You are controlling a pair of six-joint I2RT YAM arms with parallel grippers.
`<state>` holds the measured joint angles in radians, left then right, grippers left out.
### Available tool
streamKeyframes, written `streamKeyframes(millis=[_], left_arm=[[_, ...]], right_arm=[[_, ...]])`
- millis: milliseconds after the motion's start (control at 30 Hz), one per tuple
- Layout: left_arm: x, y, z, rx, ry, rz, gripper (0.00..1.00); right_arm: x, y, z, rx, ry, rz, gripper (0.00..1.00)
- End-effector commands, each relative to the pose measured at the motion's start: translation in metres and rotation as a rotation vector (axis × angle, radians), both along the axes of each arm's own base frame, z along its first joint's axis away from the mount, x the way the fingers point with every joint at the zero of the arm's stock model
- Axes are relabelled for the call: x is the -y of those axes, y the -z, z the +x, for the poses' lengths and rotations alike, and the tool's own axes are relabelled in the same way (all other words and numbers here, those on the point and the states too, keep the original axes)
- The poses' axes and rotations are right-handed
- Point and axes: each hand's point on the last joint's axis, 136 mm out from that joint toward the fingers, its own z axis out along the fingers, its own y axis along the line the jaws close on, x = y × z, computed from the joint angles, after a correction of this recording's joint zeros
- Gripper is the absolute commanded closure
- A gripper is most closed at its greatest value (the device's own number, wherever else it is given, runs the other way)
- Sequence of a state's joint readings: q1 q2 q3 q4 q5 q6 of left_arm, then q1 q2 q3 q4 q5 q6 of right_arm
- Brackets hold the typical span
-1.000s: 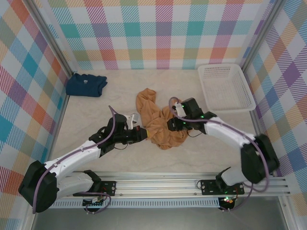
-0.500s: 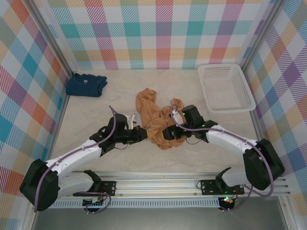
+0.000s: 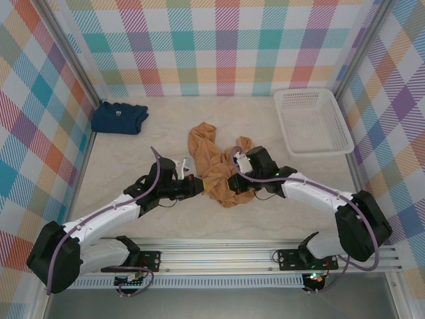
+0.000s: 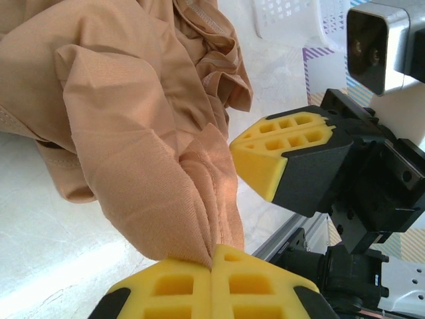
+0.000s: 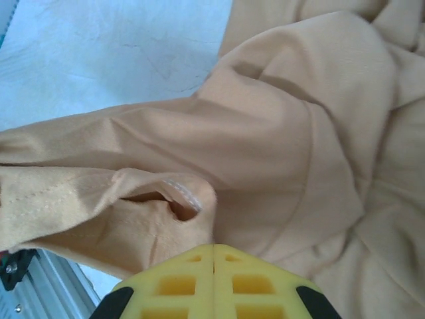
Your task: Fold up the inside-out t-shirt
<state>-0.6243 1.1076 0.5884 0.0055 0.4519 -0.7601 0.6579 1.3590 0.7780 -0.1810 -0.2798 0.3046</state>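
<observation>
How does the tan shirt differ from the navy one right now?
The tan shirt lies crumpled mid-table; the navy shirt sits folded at the far left corner. The left claw pinches the tan shirt; the navy shirt is untouched. Both are on the table.

This is a robotics lab test cell, not a home or a shop: a pale table [image 3: 166,143] is boxed in by plaid-printed panels [image 3: 226,46] held on bare aluminium posts [image 3: 66,53]. A white left arm [image 3: 106,216] and right arm [image 3: 312,189] are bolted to a metal rail [image 3: 226,256] at the near edge. The props are staged and few: a white basket [image 3: 340,143], a folded navy shirt [image 3: 119,116] and the inside-out t-shirt [image 3: 209,159].
</observation>
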Motion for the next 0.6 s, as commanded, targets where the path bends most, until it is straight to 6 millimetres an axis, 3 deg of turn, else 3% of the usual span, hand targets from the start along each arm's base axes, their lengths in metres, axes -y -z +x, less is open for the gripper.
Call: streamKeyframes(millis=[0,67,100,167,233,300,467,567], left_arm=[[-0.005,0.0,-0.001,0.007,-0.012,-0.001,1.0],[-0.005,0.0,-0.001,0.007,-0.012,-0.003,1.0],[-0.005,0.0,-0.001,0.006,-0.013,-0.002,1.0],[-0.005,0.0,-0.001,0.004,-0.011,-0.002,1.0],[-0.004,0.0,-0.001,0.003,-0.009,-0.003,1.0],[-0.005,0.001,-0.001,0.001,-0.01,-0.002,1.0],[-0.004,0.001,-0.002,0.001,-0.004,-0.003,1.0],[-0.005,0.002,-0.002,0.0,-0.008,0.004,1.0]], right_arm=[[0.017,0.007,-0.002,0.023,0.043,-0.072,1.0],[0.012,0.0,-0.003,0.037,0.013,-0.042,1.0],[0.006,-0.004,-0.006,0.044,-0.015,-0.015,0.93],[-0.008,-0.012,-0.011,0.073,-0.067,0.012,0.69],[-0.015,-0.013,-0.011,0.094,-0.087,-0.002,0.57],[-0.02,-0.01,-0.009,0.096,-0.096,-0.016,0.53],[-0.031,0.001,-0.003,0.086,-0.1,-0.053,0.57],[-0.024,0.005,0.001,0.088,-0.062,-0.091,0.77]])
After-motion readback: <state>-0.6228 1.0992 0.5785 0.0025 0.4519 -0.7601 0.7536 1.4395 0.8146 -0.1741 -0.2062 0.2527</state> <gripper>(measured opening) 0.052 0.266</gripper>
